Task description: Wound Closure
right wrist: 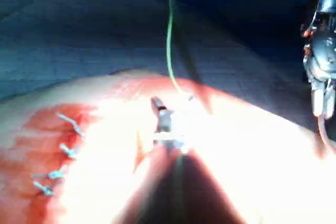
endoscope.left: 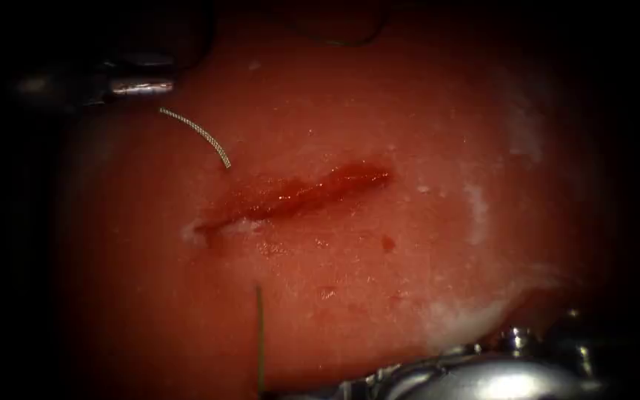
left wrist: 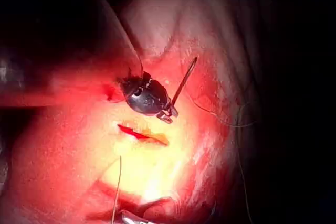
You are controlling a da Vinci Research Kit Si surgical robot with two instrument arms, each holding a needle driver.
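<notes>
The cut point(endoscope.left: 298, 194) runs slantwise across the tissue point(endoscope.left: 409, 281), wet with red fluid. My left tool point(endoscope.left: 142, 87) is up and to the left of the cut. Its jaws point(left wrist: 169, 113) are shut on one end of the curved needle point(endoscope.left: 195, 135). A separate curved wire ends just above the left end of the cut. My right tool point(endoscope.left: 483, 374) lies at the near edge. Its jaws point(right wrist: 161, 116) stand open by the green thread point(endoscope.left: 259, 333), which stands up below the cut.
Dark thread point(endoscope.left: 335, 41) loops over the far edge of the tissue. Several short pale stitch ends point(right wrist: 65, 148) sit in a red patch on the tissue. The left arm's tool point(right wrist: 321, 77) hangs beside the tissue.
</notes>
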